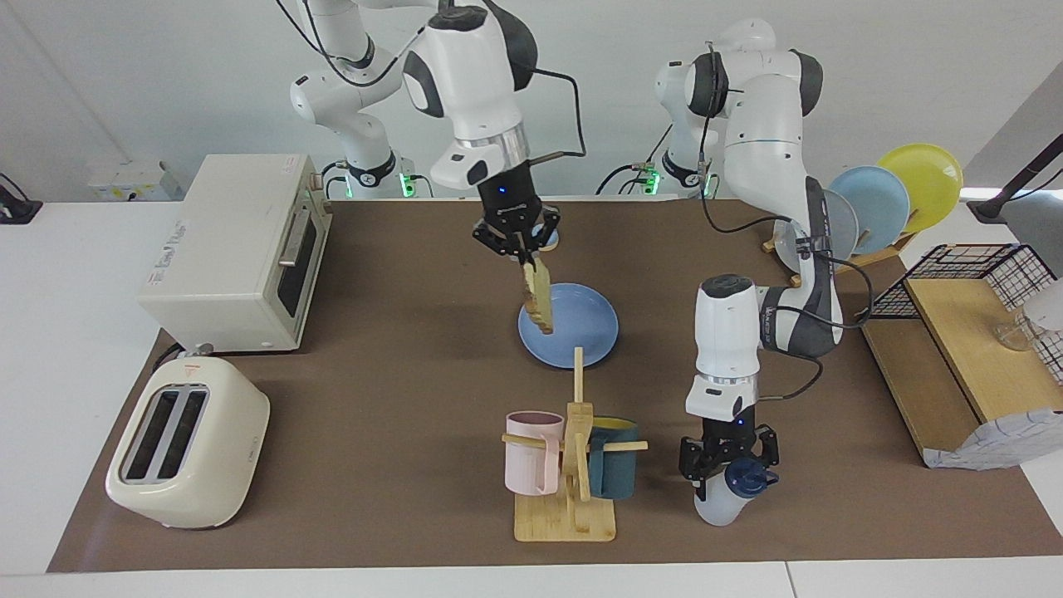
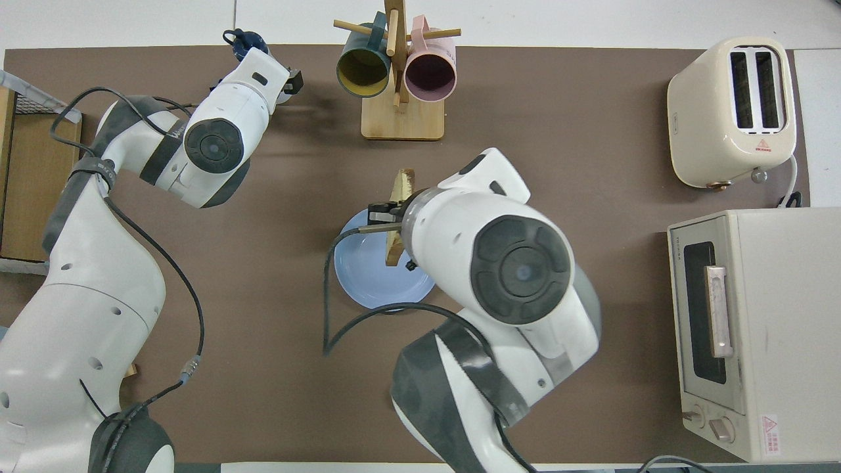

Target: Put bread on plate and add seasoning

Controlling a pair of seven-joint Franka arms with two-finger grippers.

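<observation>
1. Right gripper (image 1: 523,242) jaws pinch the square brown-crusted toast slice (image 1: 538,297) edge-on over the round blue plate (image 1: 581,332); placing step, next lower and release
2. Left gripper (image 1: 729,462) jaws stand open around the whitish navy-capped bottle (image 1: 731,494) on the surface beside the wooden mug rack (image 1: 573,465)

Two Franka arms, glossy white shells with dark grey joint bands and round grey end caps. Each wrist ends in a silver ring and a black gripper, left (image 1: 729,465) and right (image 1: 516,238). Black cables loop along both arms; green lights glow at the bases.
</observation>
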